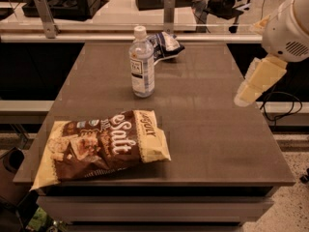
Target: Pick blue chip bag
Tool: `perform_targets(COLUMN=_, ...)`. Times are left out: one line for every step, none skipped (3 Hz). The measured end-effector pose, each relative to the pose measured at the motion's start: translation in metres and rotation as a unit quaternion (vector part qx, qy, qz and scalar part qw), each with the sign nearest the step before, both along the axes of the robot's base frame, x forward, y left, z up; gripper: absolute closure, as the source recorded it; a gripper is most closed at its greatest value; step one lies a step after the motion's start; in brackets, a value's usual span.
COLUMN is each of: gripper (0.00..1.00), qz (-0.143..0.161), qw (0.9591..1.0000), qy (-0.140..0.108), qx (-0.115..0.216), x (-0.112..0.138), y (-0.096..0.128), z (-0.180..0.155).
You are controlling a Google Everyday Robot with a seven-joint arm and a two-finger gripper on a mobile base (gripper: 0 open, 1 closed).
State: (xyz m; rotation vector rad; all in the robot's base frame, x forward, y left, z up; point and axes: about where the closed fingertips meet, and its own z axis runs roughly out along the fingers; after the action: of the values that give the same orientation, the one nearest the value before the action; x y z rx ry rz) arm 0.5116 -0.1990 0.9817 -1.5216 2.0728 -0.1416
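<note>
Blue bag at the far edge, gripper off the right edge

The small, wrinkled dark blue foil chip bag (165, 45) lies at the middle of the grey-brown table's (207, 115) far edge, just behind the clear plastic water bottle (142, 64), with its long axis seemingly along that edge. The cream-coloured gripper (247, 93) hangs above the right edge, about halfway along it and well apart from the bag. It is wide open. The reach likely runs diagonally toward the far edge, passing beside the bottle.
</note>
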Motion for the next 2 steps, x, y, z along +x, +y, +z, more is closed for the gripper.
perform_targets(gripper=0.00, qz=0.000, qw=0.9992, qy=-0.030, qx=0.026, x=0.0308, y=0.0028, z=0.0034)
perform_targets(gripper=0.00, qz=0.000, qw=0.9992, qy=-0.030, qx=0.026, x=0.0307, y=0.0028, z=0.0034)
